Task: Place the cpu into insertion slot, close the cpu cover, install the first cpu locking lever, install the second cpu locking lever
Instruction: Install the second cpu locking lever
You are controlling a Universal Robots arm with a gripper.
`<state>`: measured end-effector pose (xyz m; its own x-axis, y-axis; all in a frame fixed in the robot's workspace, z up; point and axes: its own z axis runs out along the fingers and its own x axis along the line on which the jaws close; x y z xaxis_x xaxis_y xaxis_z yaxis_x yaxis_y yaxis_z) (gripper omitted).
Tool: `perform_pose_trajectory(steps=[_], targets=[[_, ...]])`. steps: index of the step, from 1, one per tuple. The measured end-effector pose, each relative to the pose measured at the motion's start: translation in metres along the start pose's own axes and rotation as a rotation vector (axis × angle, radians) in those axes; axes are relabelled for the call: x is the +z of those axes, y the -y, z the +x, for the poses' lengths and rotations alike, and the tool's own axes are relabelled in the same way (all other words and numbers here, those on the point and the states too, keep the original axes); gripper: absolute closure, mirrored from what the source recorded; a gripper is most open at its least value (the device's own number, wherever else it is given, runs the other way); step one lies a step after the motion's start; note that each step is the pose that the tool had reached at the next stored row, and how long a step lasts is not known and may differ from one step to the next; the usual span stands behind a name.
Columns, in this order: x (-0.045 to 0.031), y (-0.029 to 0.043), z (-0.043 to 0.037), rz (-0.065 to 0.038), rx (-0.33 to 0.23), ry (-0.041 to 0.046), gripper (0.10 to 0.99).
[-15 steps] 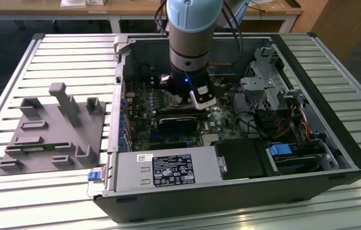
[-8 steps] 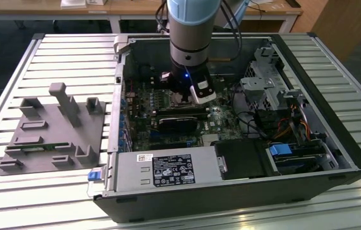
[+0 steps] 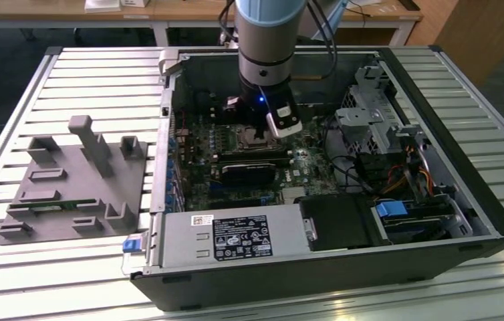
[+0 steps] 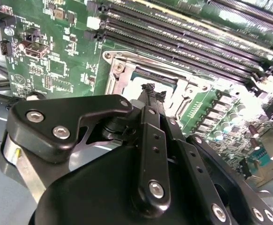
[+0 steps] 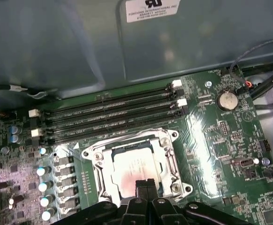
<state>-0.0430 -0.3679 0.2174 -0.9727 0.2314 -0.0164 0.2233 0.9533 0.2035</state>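
Hanging over the open computer case (image 3: 492, 221) in the exterior view, the gripper (image 3: 275, 130) sits low above the motherboard (image 3: 234, 174), its fingers drawn together with nothing between them. The first wrist view shows the cpu (image 5: 136, 164) seated flat in the insertion slot (image 5: 98, 176), the cpu cover (image 5: 166, 140) lying down around it, and the fingertips (image 5: 144, 185) just above its near edge. The second wrist view gives the slot's metal rim (image 4: 122, 70) and the memory slots (image 4: 183, 37) beyond, the chip itself partly hidden behind the gripper. A grey fixture block (image 3: 73, 180) stands on the slatted table (image 3: 100, 73), on the exterior view's left.
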Motion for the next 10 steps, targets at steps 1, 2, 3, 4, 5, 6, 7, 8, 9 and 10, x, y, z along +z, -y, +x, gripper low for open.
perform_pose_trajectory(steps=[1, 2, 3, 4, 5, 6, 7, 8, 9, 10], targets=[[0.0003, -0.0012, 0.0002, 0.003, 0.0, 0.0006, 0.984], [0.0005, -0.0026, 0.0005, 0.005, 0.0, 0.0012, 0.984], [0.0007, -0.0037, 0.0008, 0.008, 0.0, 0.0017, 0.984], [0.0009, -0.0042, 0.0009, 0.008, -0.001, 0.0018, 0.984], [0.0009, -0.0043, 0.0009, 0.008, -0.001, 0.0019, 0.984], [0.0009, -0.0043, 0.0009, 0.008, -0.001, 0.0019, 0.984], [0.0009, -0.0044, 0.001, 0.008, 0.0, 0.0019, 0.984], [0.0009, -0.0045, 0.001, 0.008, 0.0, 0.0019, 0.984], [0.0009, -0.0045, 0.001, 0.008, -0.001, 0.0019, 0.984], [0.0009, -0.0045, 0.001, 0.008, 0.0, 0.0019, 0.984]])
